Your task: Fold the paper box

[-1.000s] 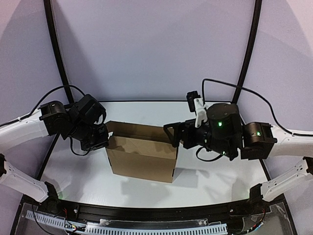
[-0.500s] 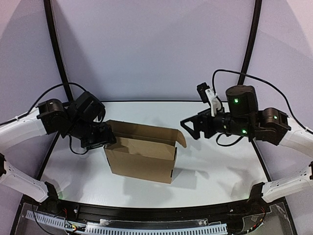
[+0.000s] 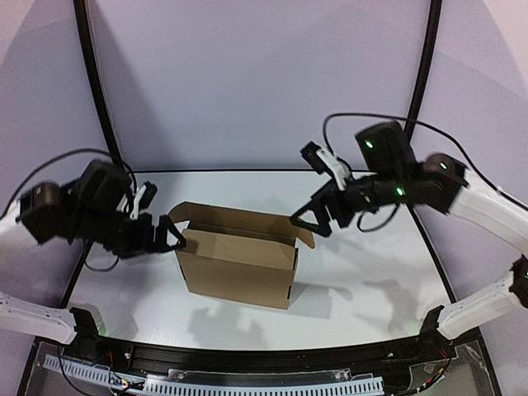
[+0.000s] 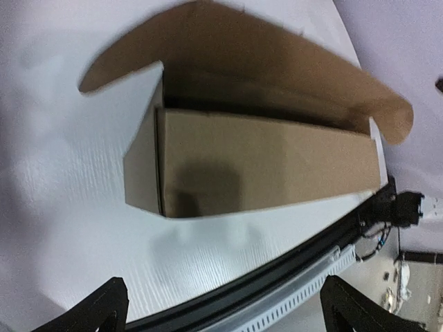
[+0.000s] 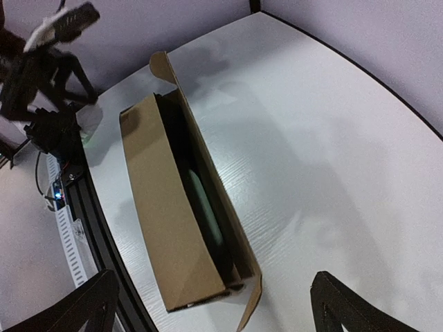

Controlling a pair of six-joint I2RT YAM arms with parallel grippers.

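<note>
The paper box [image 3: 239, 266] is a brown cardboard oblong standing on the white table, its top open and its long lid flap [image 3: 235, 219] raised along the back. It fills the upper part of the left wrist view [image 4: 270, 162] and lies lengthwise in the right wrist view [image 5: 163, 214]. My left gripper [image 3: 175, 233] hangs open just left of the box's left end, not touching it; its fingers frame bare table [image 4: 225, 304]. My right gripper [image 3: 309, 224] hovers open above the box's right end [image 5: 214, 290], holding nothing.
A pale grey-green case [image 5: 208, 207] lies inside the box. A black rail [image 3: 247, 359] with a slotted white strip [image 4: 297, 304] runs along the table's near edge. Black frame poles [image 3: 92, 82] stand at the back left and back right.
My left gripper opened and drew back left off the box's end. The right arm lifted away from the right end and now hovers above it. The right end flap swung outward.
</note>
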